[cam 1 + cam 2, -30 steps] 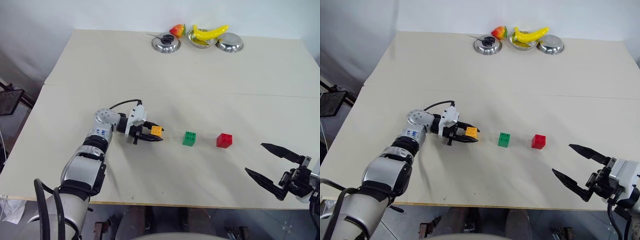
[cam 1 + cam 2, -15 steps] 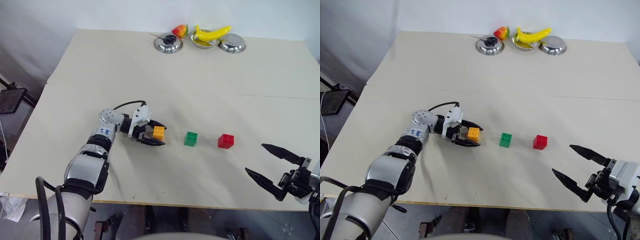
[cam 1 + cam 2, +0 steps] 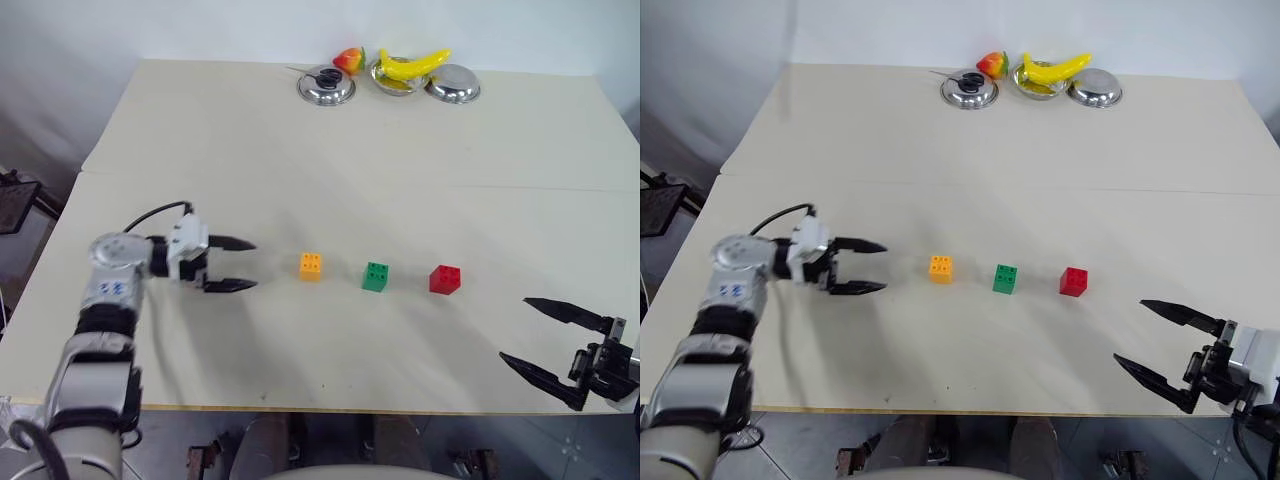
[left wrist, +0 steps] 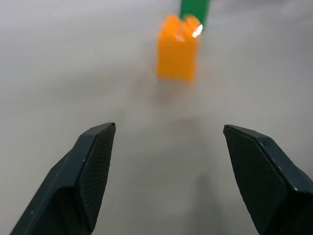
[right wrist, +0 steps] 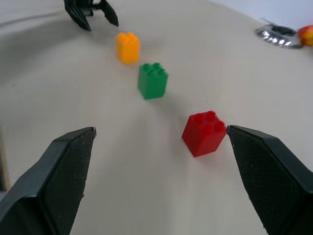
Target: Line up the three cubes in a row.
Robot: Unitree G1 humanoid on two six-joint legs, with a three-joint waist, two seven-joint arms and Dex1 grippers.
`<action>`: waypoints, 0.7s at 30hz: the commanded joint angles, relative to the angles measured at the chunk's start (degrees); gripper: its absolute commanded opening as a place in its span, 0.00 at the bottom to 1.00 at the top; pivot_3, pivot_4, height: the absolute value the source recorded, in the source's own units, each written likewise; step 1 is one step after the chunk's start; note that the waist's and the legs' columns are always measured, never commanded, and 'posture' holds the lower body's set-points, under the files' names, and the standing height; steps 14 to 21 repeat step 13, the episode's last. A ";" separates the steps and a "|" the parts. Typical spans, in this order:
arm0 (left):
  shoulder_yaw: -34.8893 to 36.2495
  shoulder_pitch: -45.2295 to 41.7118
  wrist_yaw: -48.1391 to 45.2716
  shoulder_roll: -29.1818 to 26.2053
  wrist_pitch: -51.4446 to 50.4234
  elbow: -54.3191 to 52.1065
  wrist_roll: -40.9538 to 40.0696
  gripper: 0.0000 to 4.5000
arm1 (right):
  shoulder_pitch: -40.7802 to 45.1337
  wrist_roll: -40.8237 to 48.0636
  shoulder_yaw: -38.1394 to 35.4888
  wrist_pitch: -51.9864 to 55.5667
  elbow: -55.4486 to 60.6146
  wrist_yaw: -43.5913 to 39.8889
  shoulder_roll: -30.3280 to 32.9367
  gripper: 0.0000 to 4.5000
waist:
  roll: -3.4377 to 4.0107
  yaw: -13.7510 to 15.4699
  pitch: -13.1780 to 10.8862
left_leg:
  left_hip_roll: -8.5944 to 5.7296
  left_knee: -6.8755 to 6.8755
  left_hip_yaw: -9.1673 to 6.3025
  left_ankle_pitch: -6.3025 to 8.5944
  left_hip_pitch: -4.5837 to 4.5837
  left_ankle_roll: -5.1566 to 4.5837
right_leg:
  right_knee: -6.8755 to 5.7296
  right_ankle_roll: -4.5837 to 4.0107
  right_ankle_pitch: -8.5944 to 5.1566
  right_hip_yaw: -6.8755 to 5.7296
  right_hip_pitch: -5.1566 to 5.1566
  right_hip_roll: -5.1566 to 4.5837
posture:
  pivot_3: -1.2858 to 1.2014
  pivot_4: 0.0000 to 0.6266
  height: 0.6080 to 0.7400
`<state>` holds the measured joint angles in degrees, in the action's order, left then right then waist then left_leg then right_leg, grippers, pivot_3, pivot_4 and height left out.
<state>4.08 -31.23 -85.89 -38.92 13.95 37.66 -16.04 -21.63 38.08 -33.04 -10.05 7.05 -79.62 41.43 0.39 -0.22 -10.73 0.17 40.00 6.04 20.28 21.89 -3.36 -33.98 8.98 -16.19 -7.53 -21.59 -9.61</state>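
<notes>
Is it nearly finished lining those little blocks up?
It looks essentially done: the orange cube, green cube and red cube stand apart in a fairly straight row on the table. Nothing is in hand: the left gripper and right gripper are both open, clear of the cubes. Little seems left.

Bare table [image 3: 330, 340] all round cube row [image 3: 375, 276]; bowls [image 3: 390, 82] far back, no obstruction.
</notes>
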 commanded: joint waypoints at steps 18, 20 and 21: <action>13.27 34.38 23.24 -0.97 -16.48 -43.94 -8.15 0.83 | 11.31 -2.05 1.77 -8.33 -18.43 -10.24 4.85 1.00 | 0.18 0.15 -0.06 | 0.00 -0.10 -0.09 0.03 -0.38 0.14 | 0.00 -0.11 -0.06 0.00 0.30 -0.20 | 0.52 0.24 1.00; 13.27 34.38 23.24 -0.97 -16.48 -43.94 -8.15 0.83 | 11.31 -2.05 1.77 -8.33 -18.43 -10.24 4.85 1.00 | 0.18 0.15 -0.06 | 0.00 -0.10 -0.09 0.03 -0.38 0.14 | 0.00 -0.11 -0.06 0.00 0.30 -0.20 | 0.52 0.24 1.00; 13.27 34.38 23.24 -0.97 -16.48 -43.94 -8.15 0.83 | 11.31 -2.05 1.77 -8.33 -18.43 -10.24 4.85 1.00 | 0.18 0.15 -0.06 | 0.00 -0.10 -0.09 0.03 -0.38 0.14 | 0.00 -0.11 -0.06 0.00 0.30 -0.20 | 0.52 0.24 1.00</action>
